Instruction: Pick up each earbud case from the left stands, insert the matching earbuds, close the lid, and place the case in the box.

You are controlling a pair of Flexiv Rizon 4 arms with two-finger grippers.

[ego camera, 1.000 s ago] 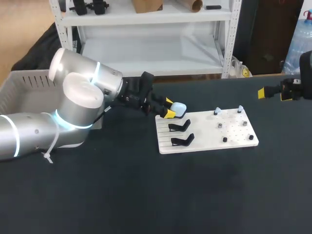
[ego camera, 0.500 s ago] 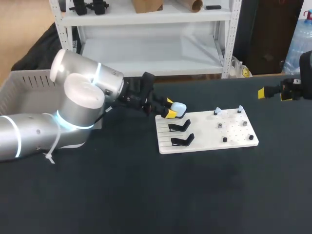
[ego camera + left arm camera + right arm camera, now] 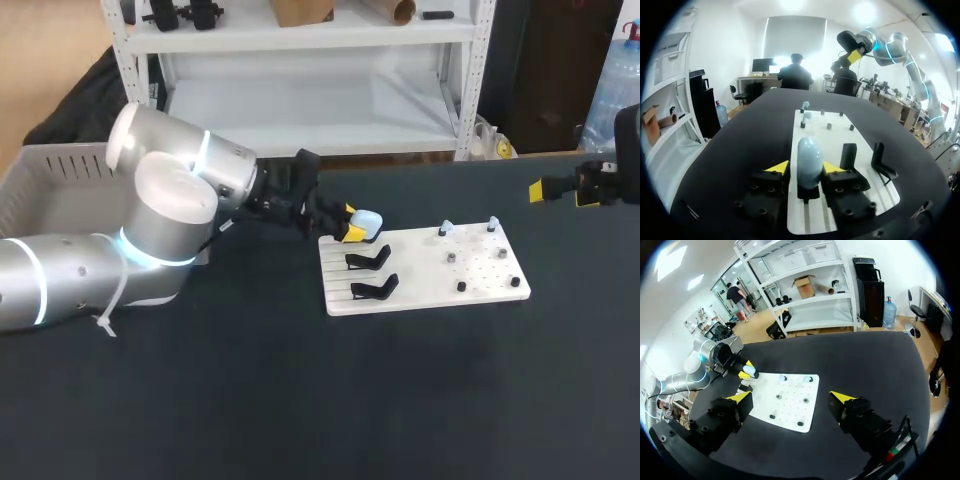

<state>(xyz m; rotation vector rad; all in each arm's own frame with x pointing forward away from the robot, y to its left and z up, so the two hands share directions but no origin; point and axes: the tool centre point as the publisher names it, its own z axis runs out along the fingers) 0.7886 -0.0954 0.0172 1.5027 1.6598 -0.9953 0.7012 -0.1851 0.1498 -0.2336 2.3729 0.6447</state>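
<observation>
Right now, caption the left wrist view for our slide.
Left gripper straddles a pale blue earbud case on the white board.

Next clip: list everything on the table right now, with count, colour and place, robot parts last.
table: one, black, under everything.
board: one, white, mid-table.
earbud case: one, pale blue, on the board's far left stand.
empty stands: two, black, on the board, nearer than the case.
small pieces: six (two pale, two grey, two black), on the board's right part; too small to identify.
box: one, grey, at the table's far left.
left gripper: yellow tips, closing, either side of the case.
right gripper: yellow tips, open, empty, at the table's far right edge.
</observation>
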